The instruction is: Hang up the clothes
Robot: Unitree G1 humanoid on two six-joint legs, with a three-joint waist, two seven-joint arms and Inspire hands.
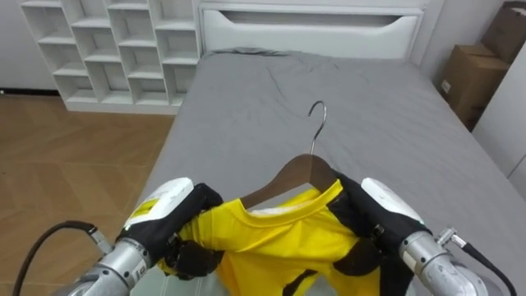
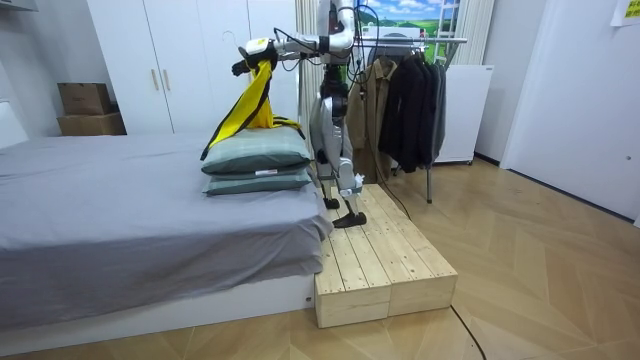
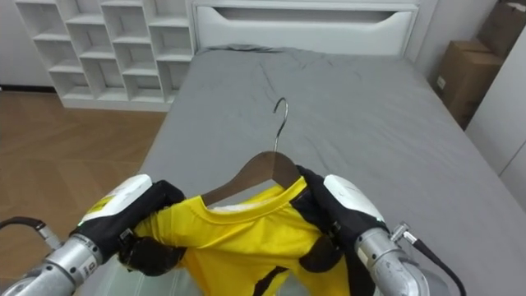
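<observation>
Though half-hidden, hanger (image 1: 297, 171) inside yellow shirt (image 1: 271, 234).

Ahead of the robot the grey bed (image 1: 345, 107) lies flat and open up to the white headboard (image 1: 304, 29). 2 stacked pillows (image 2: 258, 165) sit just under the hanging yellow shirt (image 1: 279, 234), blocking the way down. Behind, dark garments (image 2: 410, 110) crowd the clothes rack (image 2: 452, 41). Cardboard boxes (image 1: 472, 78) stand far right, cubby shelves (image 1: 115, 49) far left.

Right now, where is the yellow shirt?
The yellow shirt sits on a wooden hanger, gripped by the left hand above the grey bed.
</observation>
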